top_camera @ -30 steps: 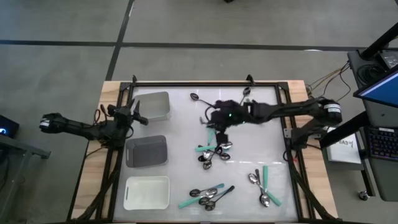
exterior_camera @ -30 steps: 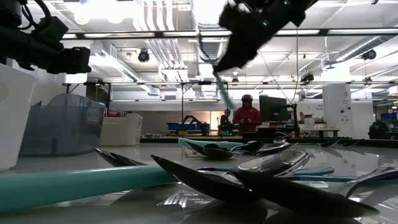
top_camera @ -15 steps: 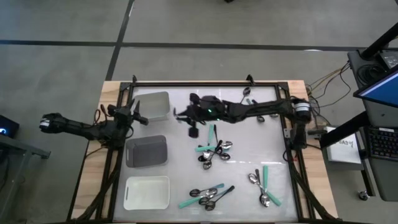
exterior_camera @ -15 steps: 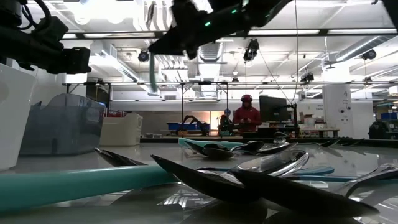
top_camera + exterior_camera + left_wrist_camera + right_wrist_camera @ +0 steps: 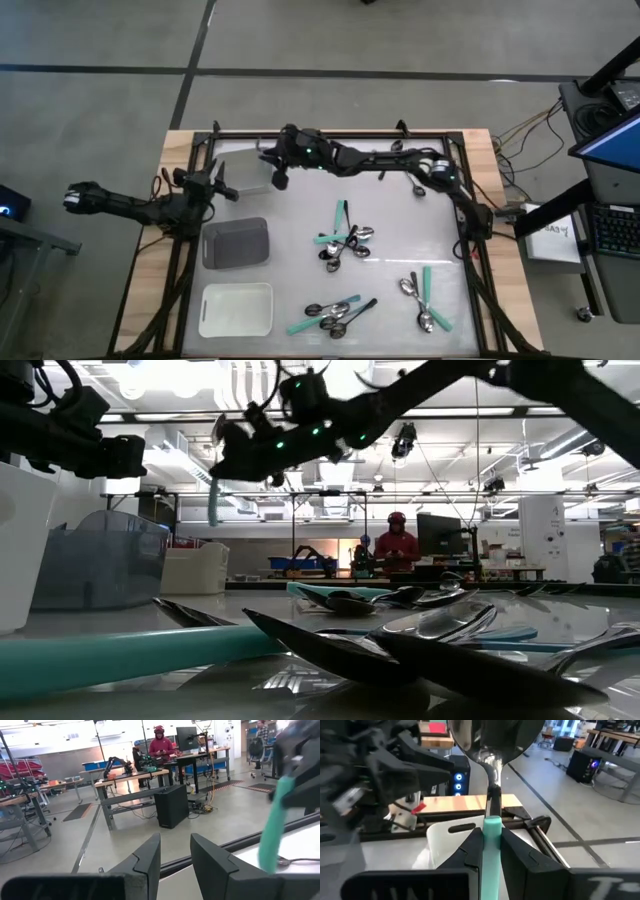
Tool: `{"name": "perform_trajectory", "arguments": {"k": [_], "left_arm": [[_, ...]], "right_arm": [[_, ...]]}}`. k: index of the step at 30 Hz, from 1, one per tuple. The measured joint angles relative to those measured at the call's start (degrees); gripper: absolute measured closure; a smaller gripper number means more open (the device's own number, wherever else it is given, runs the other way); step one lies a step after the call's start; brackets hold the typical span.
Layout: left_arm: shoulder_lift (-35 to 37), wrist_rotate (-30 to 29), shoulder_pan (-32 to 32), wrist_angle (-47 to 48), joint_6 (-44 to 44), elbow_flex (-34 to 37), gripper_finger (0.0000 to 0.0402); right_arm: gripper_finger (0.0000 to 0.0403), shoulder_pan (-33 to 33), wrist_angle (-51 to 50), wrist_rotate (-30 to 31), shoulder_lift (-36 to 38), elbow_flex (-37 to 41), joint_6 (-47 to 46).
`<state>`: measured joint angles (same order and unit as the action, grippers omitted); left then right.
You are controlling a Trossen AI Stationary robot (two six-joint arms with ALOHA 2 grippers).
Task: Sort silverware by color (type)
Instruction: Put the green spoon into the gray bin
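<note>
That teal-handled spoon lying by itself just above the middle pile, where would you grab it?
Judging from the high view, the teal-handled spoon is best taken at mid-handle, coming straight down from above. It lies flat on the white table, and its long, narrow upper handle is bare, while its lower end runs into the pile, where fingers might snag other spoons.

Teal handle of the held spoon (image 5: 492,845) cut off by the right wrist view's lower edge, bowl cropped at the upper edge. Same spoon (image 5: 274,827) blurred and partly out of picture in the left wrist view. Foreground spoons (image 5: 400,650) in the low view too blurred to count. Face of the distant person (image 5: 397,545) too small to make out.
</note>
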<state>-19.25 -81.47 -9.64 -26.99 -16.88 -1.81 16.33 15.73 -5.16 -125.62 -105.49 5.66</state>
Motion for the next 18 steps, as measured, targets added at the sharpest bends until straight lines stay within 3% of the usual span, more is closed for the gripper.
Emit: {"name": "perform_trajectory", "arguments": {"k": [5, 11, 18], "left_arm": [[0.00, -0.01, -0.01, 0.01, 0.01, 0.01, 0.0312], [0.00, -0.01, 0.01, 0.01, 0.01, -0.01, 0.0312], [-0.01, -0.01, 0.00, 0.01, 0.01, -0.01, 0.0312]], "right_arm": [[0.0369, 0.13, -1.60, 0.06, -7.20, -8.59, 0.54], [0.0366, 0.33, -11.14, 0.18, -11.61, -16.05, 0.31], [0.0304, 0.33, -19.17, 0.66, -12.25, -19.84, -0.31]]}}
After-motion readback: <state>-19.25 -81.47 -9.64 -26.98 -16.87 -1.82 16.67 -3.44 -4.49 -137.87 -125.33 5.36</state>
